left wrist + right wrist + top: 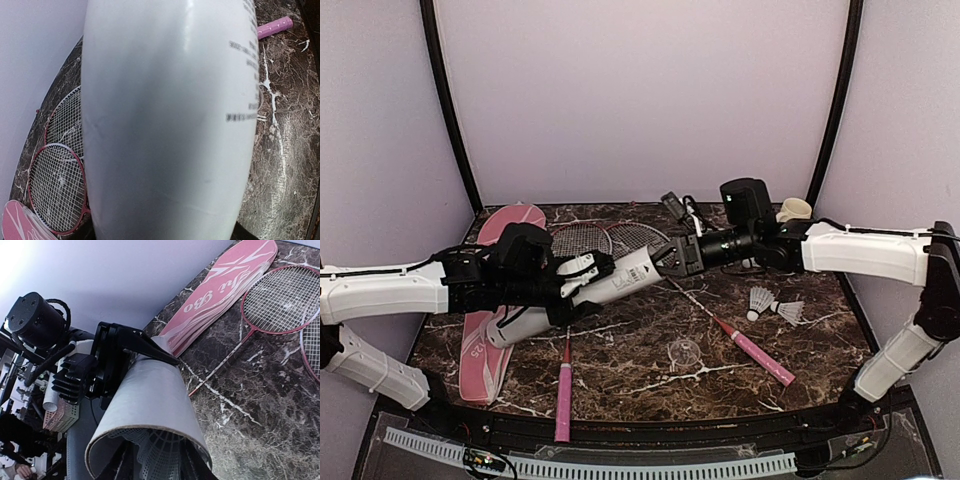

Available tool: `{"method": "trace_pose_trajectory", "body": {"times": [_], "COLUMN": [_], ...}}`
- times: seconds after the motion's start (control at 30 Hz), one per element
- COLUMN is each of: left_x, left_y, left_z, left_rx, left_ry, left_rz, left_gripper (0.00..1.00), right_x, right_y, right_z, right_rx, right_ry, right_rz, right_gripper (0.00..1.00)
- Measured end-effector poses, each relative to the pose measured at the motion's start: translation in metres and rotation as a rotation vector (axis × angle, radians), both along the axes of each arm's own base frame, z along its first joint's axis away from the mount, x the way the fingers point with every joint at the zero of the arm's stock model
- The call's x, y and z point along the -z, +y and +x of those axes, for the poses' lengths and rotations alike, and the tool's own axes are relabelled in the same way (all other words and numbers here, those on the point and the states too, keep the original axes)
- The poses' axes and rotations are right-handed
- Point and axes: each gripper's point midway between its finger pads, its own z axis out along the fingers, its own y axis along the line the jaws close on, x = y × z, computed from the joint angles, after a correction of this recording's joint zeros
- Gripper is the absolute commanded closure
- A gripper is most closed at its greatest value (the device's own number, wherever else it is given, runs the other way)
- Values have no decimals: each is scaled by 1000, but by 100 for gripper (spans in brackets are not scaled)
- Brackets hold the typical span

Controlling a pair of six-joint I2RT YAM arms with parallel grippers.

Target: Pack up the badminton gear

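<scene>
Two shuttlecocks [760, 300] lie loose behind the right gripper [665, 258]; racquets [582, 238] and cover [490, 350] unpacked?
Yes. The left gripper [575, 283] clamps the white tube [625, 275]; a third shuttlecock [160, 455] sits at its mouth, right jaws' hold unclear.

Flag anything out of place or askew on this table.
Nothing looks damaged. One shuttlecock and a second shuttlecock lie loose at the right, and one racquet's pink handle juts past the near edge of the table.

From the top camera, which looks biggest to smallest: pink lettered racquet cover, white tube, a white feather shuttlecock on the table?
Largest: pink lettered racquet cover.
Middle: white tube, held up nearer the camera.
Smallest: white feather shuttlecock.
</scene>
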Motion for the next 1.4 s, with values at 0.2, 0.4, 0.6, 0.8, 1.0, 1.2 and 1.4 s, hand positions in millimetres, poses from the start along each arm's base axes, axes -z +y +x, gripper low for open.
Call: {"method": "trace_pose_trajectory", "body": {"times": [0.2, 0.4, 0.6, 0.8, 1.0, 1.2, 1.4], "left_x": [-1, -2, 1, 2, 2, 2, 2], "left_y": [2, 8, 16, 15, 14, 12, 12], "left_z": [4, 13, 20, 20, 18, 17, 16], "left_rx": [-25, -73, -116, -112, -104, -94, -91], "left_ry": [-23, -60, -91, -91, -87, -81, -80], "left_rz": [8, 20, 50, 51, 47, 43, 42], "left_gripper": [38, 38, 38, 38, 37, 37, 37], "right_x": [-23, -56, -40, 36, 97, 129, 147], "right_y": [-25, -72, -162, -236, -255, -258, -257], "right_z": [12, 26, 60, 102, 115, 121, 126], "right_rx": [143, 336, 653, 882, 901, 833, 760], "right_ry": [-127, -239, -225, -39, 87, 82, 88], "right_rz": [-51, -77, -157, -329, -457, -593, -660], "right_gripper": [50, 38, 31, 27, 23, 25, 30]}}
